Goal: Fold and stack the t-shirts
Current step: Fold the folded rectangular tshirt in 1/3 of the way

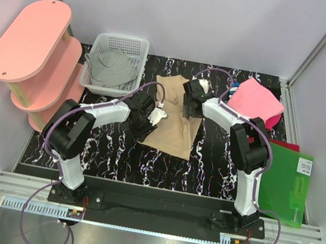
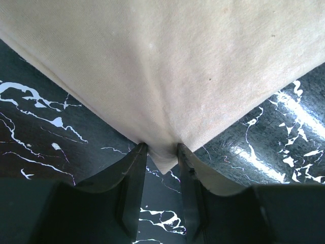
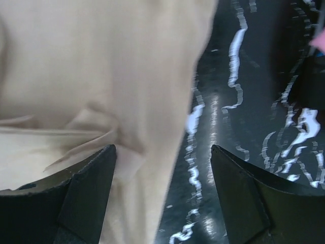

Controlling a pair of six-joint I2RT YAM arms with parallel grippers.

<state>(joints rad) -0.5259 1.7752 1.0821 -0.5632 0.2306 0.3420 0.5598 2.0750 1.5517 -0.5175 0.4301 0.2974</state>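
The tan t-shirt [image 1: 175,119] lies partly folded on the black marbled table. My left gripper [image 1: 151,118] is at its left edge; in the left wrist view the gripper [image 2: 161,147] is partly open around a corner of the tan cloth [image 2: 162,76], which puckers toward the jaws. My right gripper [image 1: 189,104] is over the shirt's upper right part. In the right wrist view the gripper [image 3: 162,147] is open wide, straddling the shirt's right edge [image 3: 127,91] and holding nothing. The grey t-shirt [image 1: 110,67] lies in the basket. The pink t-shirt [image 1: 256,100] lies folded at the back right.
A white mesh basket [image 1: 139,47] stands at the back left. A pink three-tier shelf [image 1: 35,42] is at the far left. A flat green sheet [image 1: 285,181] lies at the right edge over something red [image 1: 285,145]. White walls enclose the table.
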